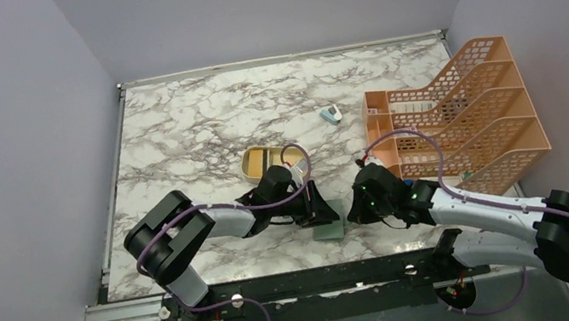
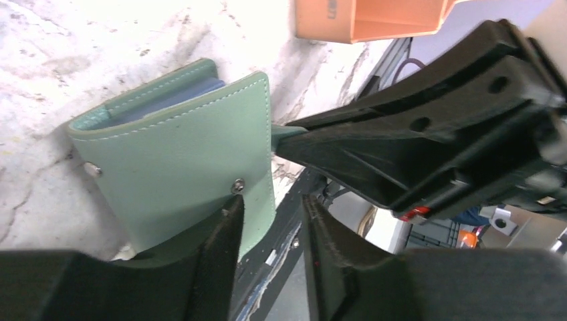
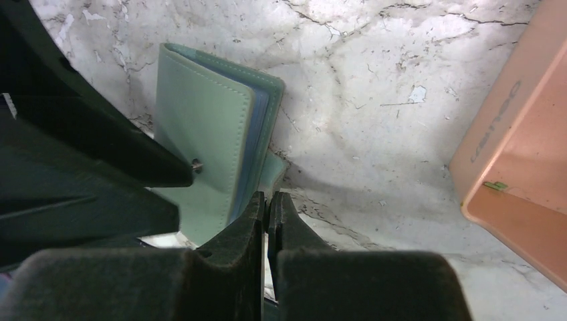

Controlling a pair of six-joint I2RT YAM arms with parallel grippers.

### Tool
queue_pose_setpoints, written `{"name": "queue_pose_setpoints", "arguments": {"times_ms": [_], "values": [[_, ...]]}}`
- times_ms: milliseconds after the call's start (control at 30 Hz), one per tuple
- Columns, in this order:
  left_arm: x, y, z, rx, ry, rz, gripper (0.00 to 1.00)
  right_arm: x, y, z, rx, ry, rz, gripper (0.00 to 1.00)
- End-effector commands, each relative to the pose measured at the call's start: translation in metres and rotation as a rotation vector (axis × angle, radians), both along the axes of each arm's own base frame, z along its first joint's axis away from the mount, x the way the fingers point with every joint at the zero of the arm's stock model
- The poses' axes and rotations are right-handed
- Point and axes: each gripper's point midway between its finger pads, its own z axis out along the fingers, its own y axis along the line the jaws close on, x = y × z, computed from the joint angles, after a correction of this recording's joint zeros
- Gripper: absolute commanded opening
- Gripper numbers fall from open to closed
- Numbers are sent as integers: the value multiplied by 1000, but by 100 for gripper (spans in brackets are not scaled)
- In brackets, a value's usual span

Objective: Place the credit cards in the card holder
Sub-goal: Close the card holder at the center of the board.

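- The wallet [image 1: 328, 229] is near the front edge of the surface [image 1: 199, 131], about in the middle, between the tips of the two arms.
- It is green. It stands up on its edge and is open a little, like a book.
- Blue-grey pockets [image 3: 257, 127] show inside, between the two covers.
- One cover has a small round metal snap [image 2: 236, 185] on it.
- The right fingers [image 3: 257, 214] are pressed tight together. A thin green flap [image 3: 275, 170] of the wallet goes in between their tips, so they have hold of the wallet.
- The left fingers [image 2: 227, 221] are partly open, with a gap between them. One finger lies against the cover with the snap, and the corner of that cover pokes into the gap. They are not squeezing it.
- The two sets of fingers come at the wallet from opposite sides and are very close to each other.
- A pale bit [image 3: 160, 239] peeks out under the wallet. I cannot tell what it is.
- A tan dish [image 1: 262, 162] sits just behind the tip of the left arm. What is in it is too small to tell.
- A little blue and white gadget [image 1: 331, 114] lies farther back, well apart from the wallet.
- An orange rack [image 1: 473, 122] stands on the right side of the surface, behind the right arm.
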Motion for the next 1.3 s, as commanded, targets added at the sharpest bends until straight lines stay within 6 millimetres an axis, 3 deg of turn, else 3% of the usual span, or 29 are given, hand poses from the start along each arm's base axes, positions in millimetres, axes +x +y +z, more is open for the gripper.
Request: {"name": "queue_pose_setpoints", "arguments": {"times_ms": [0, 300, 500, 600, 733, 900, 1100, 1200, 1267], "values": [[5, -2, -13, 21, -40, -4, 36, 8, 5, 17, 40, -45, -29, 1], [12, 7, -19, 98, -74, 32, 26, 4, 19, 27, 120, -22, -15, 20], [23, 32, -37, 308, -143, 57, 13, -3, 22, 37, 173, -2, -17, 32], [24, 37, -42, 341, -158, 55, 7, -5, 20, 41, 173, 4, -25, 35], [23, 36, -47, 356, -159, 42, 7, -5, 16, 43, 176, 4, -48, 36], [21, 36, -52, 388, -163, 30, 6, -9, 24, 64, 240, 24, -52, 36], [20, 36, -52, 395, -167, 24, 8, -7, 7, 44, 170, 22, -110, 34], [20, 35, -49, 391, -174, 25, 8, -11, 10, 38, 196, 41, -109, 34], [19, 34, -49, 390, -172, 24, 8, -12, 19, 39, 248, 46, -94, 41]]}}
